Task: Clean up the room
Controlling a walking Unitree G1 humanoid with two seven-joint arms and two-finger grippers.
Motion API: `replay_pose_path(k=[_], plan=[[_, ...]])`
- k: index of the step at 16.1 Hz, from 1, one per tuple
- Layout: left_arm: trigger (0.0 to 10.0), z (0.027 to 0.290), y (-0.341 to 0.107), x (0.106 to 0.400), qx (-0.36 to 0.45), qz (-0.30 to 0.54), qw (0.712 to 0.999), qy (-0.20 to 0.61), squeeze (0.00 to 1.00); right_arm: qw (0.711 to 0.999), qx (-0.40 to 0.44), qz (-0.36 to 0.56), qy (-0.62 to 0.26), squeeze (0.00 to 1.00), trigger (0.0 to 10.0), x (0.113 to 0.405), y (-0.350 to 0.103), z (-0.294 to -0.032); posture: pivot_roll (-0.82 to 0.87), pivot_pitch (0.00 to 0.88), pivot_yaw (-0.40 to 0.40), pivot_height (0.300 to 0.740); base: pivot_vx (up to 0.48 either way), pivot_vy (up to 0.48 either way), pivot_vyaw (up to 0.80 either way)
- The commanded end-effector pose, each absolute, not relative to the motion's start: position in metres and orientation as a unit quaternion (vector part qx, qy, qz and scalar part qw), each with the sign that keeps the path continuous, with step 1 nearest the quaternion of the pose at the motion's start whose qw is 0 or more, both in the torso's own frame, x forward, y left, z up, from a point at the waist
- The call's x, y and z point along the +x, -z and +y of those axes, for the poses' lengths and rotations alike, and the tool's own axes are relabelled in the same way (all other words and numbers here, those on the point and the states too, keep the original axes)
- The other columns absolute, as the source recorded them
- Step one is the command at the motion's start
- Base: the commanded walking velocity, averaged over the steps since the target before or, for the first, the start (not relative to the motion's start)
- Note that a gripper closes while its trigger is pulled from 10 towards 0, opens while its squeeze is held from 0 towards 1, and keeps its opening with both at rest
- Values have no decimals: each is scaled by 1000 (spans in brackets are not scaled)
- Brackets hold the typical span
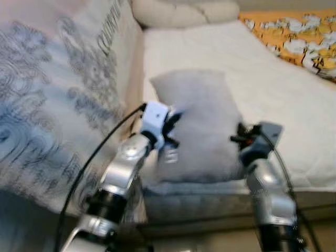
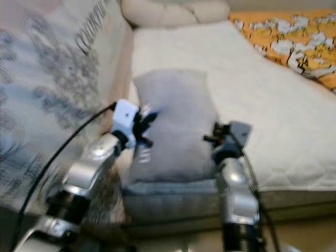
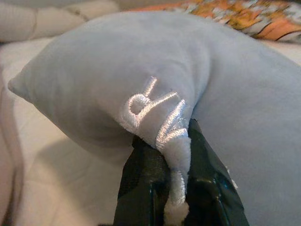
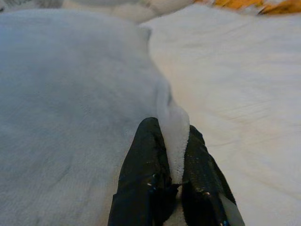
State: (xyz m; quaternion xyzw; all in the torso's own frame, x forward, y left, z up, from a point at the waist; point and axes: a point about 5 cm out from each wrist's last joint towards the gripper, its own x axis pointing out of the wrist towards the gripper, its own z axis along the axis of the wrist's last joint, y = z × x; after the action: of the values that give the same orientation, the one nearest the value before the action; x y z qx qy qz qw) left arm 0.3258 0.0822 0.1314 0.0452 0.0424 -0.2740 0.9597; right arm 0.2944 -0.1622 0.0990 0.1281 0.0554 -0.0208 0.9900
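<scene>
White quilted mattress [image 1: 252, 79], near edge low in head views. Patterned grey-white fabric [image 1: 52, 94] along left side; cream bolster [image 1: 184, 11] at far end; orange floral cover [image 1: 299, 37] far right. Grey pillow [image 1: 202, 126] on near mattress edge, soft, plush, white embroidery at pinched side. Left gripper [image 3: 176, 188] clenched on pillow's left edge; right gripper [image 4: 175, 174] clamped on right edge.

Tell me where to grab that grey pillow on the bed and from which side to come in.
Grip the grey pillow by its side edges, one from the left and one from the right. It's soft and wide, so pinched folds at opposite edges likely carry it evenly. That is how it's held: the left gripper pinches a fold by the embroidered letters, the right gripper pinches the opposite edge, over the white mattress.
</scene>
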Motion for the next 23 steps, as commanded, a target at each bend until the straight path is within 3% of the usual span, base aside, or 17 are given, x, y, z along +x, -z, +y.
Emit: replay_pose_path(k=[1, 7, 13, 17, 18, 19, 23], plan=[[10000, 82, -143, 329, 47, 17, 962, 268, 0, 991, 119, 45, 31, 0, 10000, 295, -104, -169, 29, 0, 40, 740, 292, 0, 0], [10000, 82, -144, 330, 50, 14, 962, 267, 0, 994, 92, 56, -13, 0, 10000, 298, -103, -162, 34, 0, 32, 740, 296, 0, 533], [10000, 86, -144, 332, 75, 14, 965, 252, 0, 992, 94, 77, -39, 0, 10000, 298, -96, -163, 41, 0, 29, 740, 47, 0, 0], [10000, 100, -140, 343, 107, 30, 970, 215, 0, 992, 56, 115, 9, 0, 10000, 303, -82, -179, 38, 0, 32, 740, 0, 0, 0], [10000, 102, -141, 346, 108, 31, 971, 211, 0, 991, 59, 119, 16, 878, 10000, 304, -80, -183, 38, 0, 33, 740, 0, 0, 0], [10000, 103, -141, 347, 109, 31, 972, 207, 0, 991, 65, 118, 16, 1000, 10000, 305, -81, -184, 38, 0, 33, 740, 0, 0, 0], [10000, 117, -138, 359, 136, 35, 977, 158, 0, 993, 52, 108, -21, 1000, 10000, 301, -81, -189, 37, 0, 30, 740, 0, 0, 0]])
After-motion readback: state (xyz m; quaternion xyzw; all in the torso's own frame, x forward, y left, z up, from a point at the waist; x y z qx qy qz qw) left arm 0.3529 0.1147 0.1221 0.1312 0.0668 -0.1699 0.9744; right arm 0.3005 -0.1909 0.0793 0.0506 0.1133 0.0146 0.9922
